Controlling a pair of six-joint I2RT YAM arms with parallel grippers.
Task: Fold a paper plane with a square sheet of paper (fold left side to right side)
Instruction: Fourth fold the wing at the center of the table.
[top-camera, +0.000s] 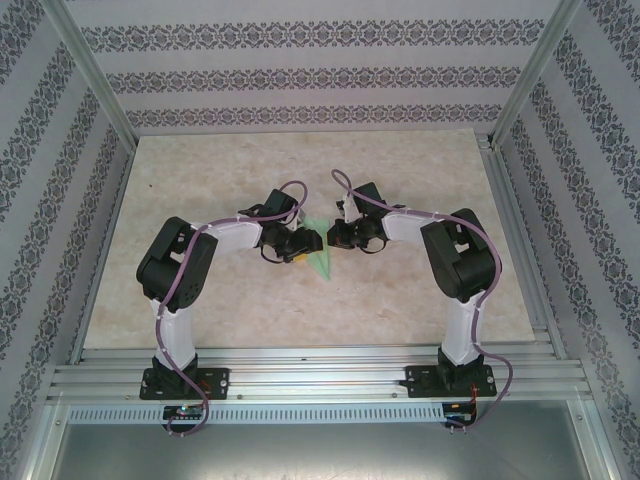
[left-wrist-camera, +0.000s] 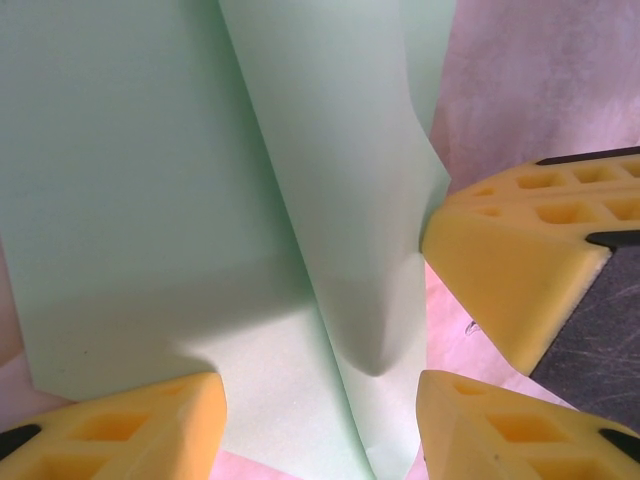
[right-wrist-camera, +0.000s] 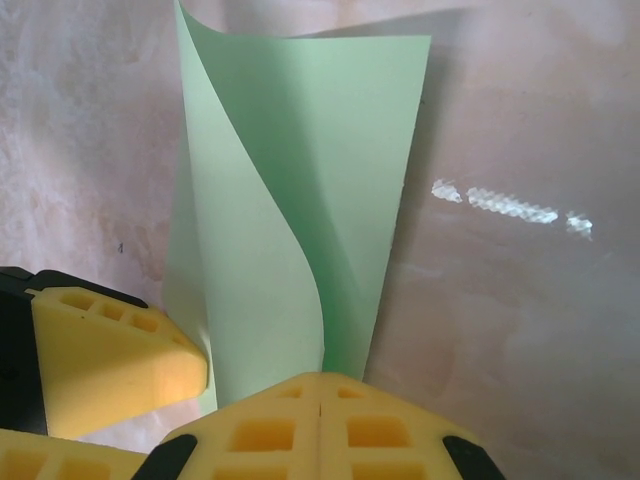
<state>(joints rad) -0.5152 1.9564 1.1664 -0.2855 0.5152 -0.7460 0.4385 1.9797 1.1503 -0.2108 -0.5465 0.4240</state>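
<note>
The right gripper (right-wrist-camera: 320, 392) is closed tight, pinching the lifted edge of the light green paper plane (right-wrist-camera: 310, 160), whose flap curls up just ahead of its tips. The left gripper (left-wrist-camera: 318, 425) stands half open and holds nothing. The paper lies on the table (left-wrist-camera: 540, 80) between its fingers, and the right gripper's tip crowds in beside them.

Matt green paper plane (right-wrist-camera: 300, 200) on glossy marbled table (right-wrist-camera: 520, 330).

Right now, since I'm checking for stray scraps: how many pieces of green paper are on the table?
1: the paper plane, lying between the left gripper and the right gripper. A scrap could be hidden beneath them.
</note>
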